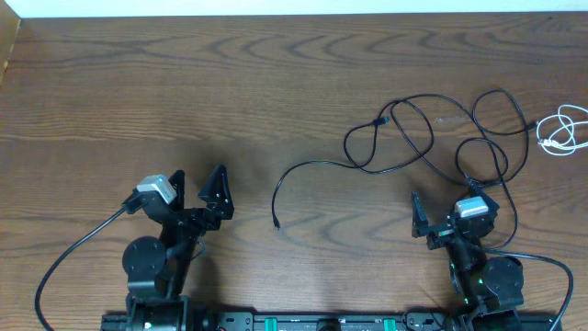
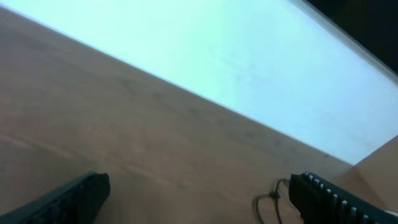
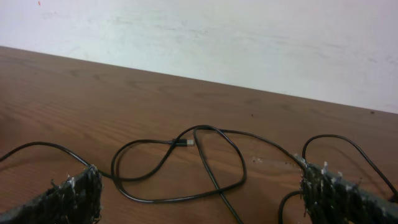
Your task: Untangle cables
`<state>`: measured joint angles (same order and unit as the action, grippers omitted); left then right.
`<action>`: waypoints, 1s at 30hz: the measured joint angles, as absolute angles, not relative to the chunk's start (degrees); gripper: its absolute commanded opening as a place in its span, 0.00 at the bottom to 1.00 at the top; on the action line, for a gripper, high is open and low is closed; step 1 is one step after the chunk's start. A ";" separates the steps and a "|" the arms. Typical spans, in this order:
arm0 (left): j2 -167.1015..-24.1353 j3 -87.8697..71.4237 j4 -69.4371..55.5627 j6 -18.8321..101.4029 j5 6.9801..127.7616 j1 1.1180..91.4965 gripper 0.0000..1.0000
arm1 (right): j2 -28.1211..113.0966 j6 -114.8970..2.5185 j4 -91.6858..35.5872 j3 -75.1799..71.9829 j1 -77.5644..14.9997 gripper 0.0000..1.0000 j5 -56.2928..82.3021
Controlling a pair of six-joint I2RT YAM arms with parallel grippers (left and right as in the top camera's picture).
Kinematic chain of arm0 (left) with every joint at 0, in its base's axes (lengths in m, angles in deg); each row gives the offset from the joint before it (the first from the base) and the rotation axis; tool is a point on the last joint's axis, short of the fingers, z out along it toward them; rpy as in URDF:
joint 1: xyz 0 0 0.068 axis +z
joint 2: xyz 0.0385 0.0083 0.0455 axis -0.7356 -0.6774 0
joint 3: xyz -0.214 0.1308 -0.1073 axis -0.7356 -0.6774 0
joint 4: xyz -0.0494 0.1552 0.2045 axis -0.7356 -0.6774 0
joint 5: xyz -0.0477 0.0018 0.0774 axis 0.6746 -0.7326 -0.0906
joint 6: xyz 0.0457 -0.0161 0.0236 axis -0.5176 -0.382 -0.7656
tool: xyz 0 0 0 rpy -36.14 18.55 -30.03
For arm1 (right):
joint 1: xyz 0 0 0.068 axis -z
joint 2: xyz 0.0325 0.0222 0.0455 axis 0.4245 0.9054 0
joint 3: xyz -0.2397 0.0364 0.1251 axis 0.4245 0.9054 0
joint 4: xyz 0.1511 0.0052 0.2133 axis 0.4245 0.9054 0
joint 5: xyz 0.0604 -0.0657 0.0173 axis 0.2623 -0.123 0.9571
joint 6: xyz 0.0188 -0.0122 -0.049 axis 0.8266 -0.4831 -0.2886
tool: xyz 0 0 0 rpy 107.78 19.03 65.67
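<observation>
Cables: at least three. At least two black cables (image 1: 317,165), one white cable (image 1: 556,140). Plug ends visible on black cables: three. Plug ends on white cable: too small to count. Robot arms: two, left arm (image 1: 147,262) and right arm (image 1: 491,276). Tools: two, left tool (image 1: 197,179) and right tool (image 1: 446,195); fingers per tool: two. Desk (image 1: 138,92): one.

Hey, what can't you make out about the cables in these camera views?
- White cable: overhead, tiny at the right edge; knots unreadable.
- Black cables: overhead, near stretch partly hidden by the right gripper; strands too thin to tell which lies on top at crossings.
- Left wrist: only a scrap of black cable, cut by the bottom edge.
</observation>
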<state>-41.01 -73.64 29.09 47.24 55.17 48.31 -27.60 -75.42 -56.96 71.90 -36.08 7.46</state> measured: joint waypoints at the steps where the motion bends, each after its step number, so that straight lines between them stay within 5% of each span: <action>1: -40.66 -74.08 30.54 47.24 55.15 48.31 0.98 | -27.60 -75.42 -56.93 71.90 -36.08 0.99 7.46; 30: -24.57 -87.74 41.60 47.24 54.82 48.31 0.98 | -27.60 -75.42 -56.96 71.90 -36.08 0.99 7.46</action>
